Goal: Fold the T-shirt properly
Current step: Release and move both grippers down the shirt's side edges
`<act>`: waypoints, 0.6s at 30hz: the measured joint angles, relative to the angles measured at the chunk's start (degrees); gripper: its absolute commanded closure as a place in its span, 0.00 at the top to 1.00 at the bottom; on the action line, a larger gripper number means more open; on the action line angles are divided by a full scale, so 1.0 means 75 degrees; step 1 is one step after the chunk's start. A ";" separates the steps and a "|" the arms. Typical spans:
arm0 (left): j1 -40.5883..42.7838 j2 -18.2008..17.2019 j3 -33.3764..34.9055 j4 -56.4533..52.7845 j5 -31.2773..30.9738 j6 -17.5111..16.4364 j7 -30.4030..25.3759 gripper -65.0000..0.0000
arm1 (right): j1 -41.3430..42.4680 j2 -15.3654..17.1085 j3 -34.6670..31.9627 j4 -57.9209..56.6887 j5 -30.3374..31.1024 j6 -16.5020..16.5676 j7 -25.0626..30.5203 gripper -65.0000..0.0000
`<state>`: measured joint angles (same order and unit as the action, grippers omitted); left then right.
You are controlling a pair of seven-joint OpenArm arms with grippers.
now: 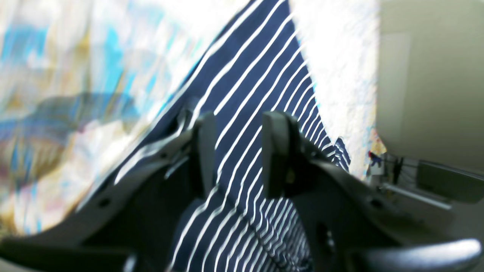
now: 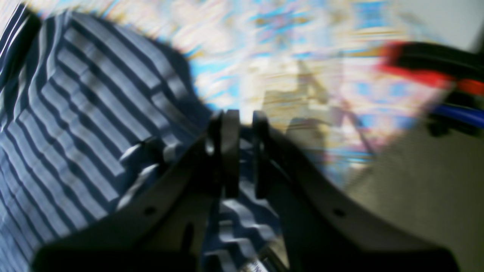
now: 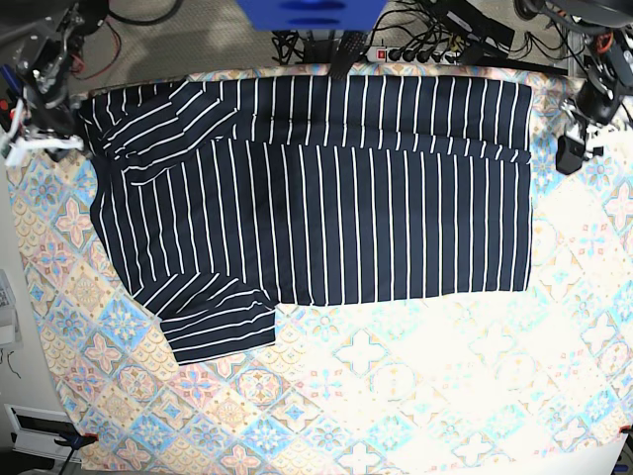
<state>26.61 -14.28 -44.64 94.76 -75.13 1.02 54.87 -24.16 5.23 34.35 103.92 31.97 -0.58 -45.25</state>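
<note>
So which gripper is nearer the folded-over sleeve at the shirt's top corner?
Right. The right gripper sits at the folded-over sleeve, pinching the T-shirt. The left gripper hangs open at the opposite end.

The base view looks straight down from high up; both wrist views sit close over the dark navy white-striped fabric T-shirt [image 3: 316,188] (at 9 and 3 o'clock).

You have the T-shirt [image 3: 326,188] spread out flat, dark navy with thin white stripes running across its width in the base view. Its top strip is folded over along the far edge. One short sleeve [image 3: 213,317] sticks out at the near left, the other [image 3: 148,124] lies doubled back over the shirt's upper left corner, slightly rumpled
</note>
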 measured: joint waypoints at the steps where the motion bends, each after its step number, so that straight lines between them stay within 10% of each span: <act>1: -0.0187 -0.0041 0.0006 -0.0047 0.0134 0.0000 0.0017 0.32 | 0.0114 -0.0012 -0.0210 -0.0006 0.0003 0.0000 -0.0009 0.09; 18: -0.3885 -0.0213 0.0493 -0.2113 0.3217 -0.0070 0.0560 0.33 | 0.1883 0.0321 -0.2856 -0.1046 -0.1376 0.0044 0.0020 0.09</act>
<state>-2.52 -15.88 -40.95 78.91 -51.00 0.49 59.07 -10.04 7.64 12.93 96.07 21.65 -0.25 -45.10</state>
